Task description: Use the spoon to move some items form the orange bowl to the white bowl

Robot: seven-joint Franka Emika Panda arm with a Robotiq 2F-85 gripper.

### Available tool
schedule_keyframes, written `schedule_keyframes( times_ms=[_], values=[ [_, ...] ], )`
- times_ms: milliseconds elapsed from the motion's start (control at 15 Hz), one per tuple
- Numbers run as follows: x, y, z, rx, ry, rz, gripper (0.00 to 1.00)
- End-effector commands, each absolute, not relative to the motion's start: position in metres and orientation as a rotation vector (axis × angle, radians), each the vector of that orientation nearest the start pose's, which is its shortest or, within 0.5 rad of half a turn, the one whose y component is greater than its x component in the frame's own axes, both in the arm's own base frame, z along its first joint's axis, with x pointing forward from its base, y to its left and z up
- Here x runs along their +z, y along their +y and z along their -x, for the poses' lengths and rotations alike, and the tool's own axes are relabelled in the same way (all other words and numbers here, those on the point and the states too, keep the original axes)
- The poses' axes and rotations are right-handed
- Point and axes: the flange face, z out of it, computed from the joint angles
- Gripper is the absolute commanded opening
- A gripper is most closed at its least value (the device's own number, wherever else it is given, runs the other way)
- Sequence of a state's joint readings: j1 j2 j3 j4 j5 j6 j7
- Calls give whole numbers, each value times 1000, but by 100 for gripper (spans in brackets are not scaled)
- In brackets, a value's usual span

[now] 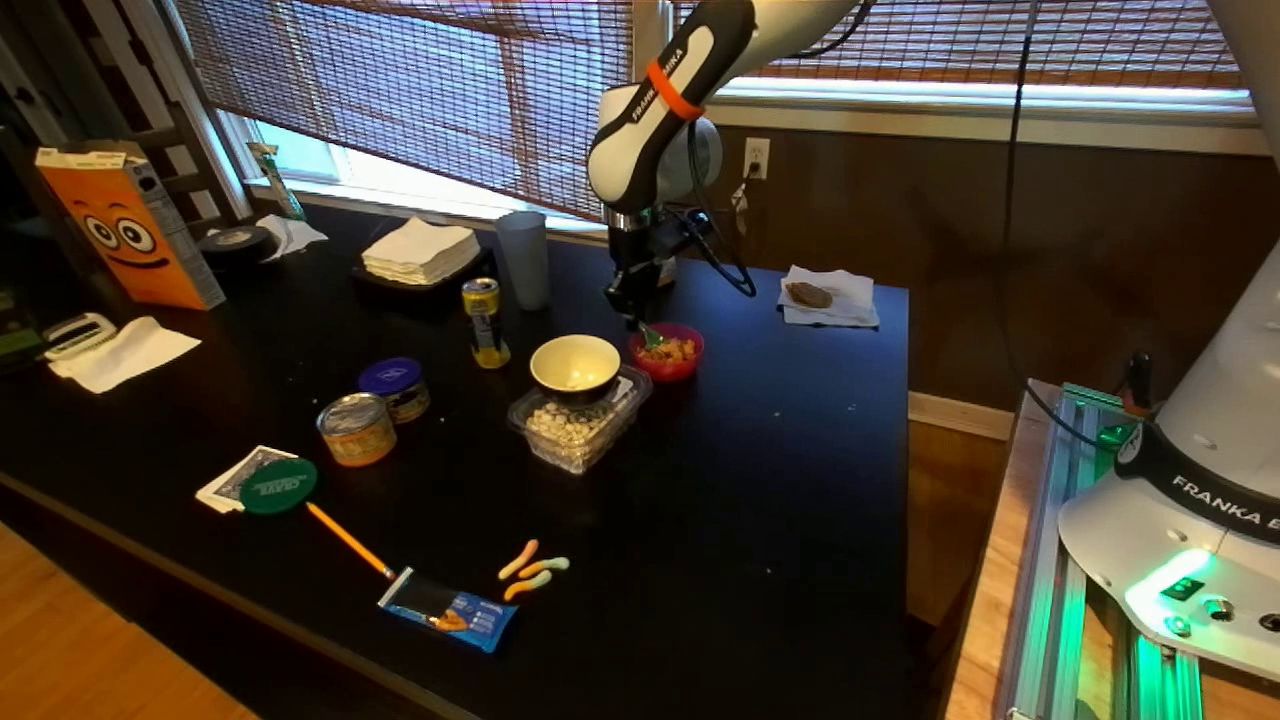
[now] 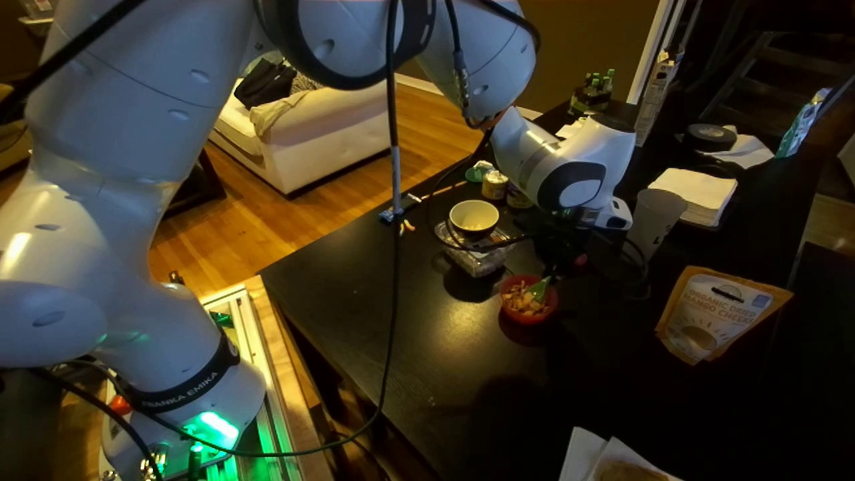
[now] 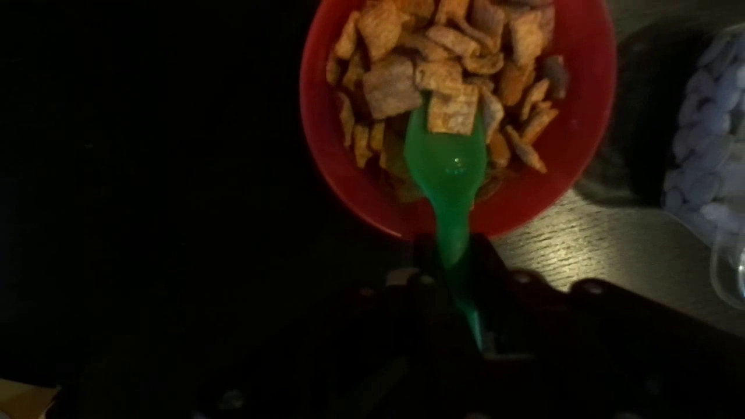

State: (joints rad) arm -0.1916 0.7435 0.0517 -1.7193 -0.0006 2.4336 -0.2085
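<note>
The orange bowl (image 3: 585,125), red-orange in colour, stands on the dark table and holds many small brown cereal-like pieces (image 3: 391,87). My gripper (image 3: 451,250) is shut on the handle of the green spoon (image 3: 445,160), just over the bowl's near rim in the wrist view. The spoon's head dips in among the pieces, and at least one square piece lies over its tip. In both exterior views the white bowl (image 1: 572,358) rests on top of a clear plastic box, beside the orange bowl; it is outside the wrist view.
The clear plastic box (image 1: 572,432) with white pieces stands close to the orange bowl. Near it are a yellow can (image 1: 486,328) and a tall grey cup (image 1: 523,262). A mango bag (image 2: 718,314) stands on the orange bowl's other side. Two tins sit farther along.
</note>
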Motion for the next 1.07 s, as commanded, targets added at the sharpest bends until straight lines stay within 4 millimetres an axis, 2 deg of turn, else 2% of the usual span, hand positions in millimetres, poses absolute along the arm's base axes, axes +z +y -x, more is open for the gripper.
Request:
schedule_keyframes(
  times_ms=[0,467,1000],
  values=[
    [158,-98,-656,62,-113,3095,5],
    [143,-105,-655,35,-159,3066,5],
    [146,-109,-650,74,-202,3042,5]
  ],
)
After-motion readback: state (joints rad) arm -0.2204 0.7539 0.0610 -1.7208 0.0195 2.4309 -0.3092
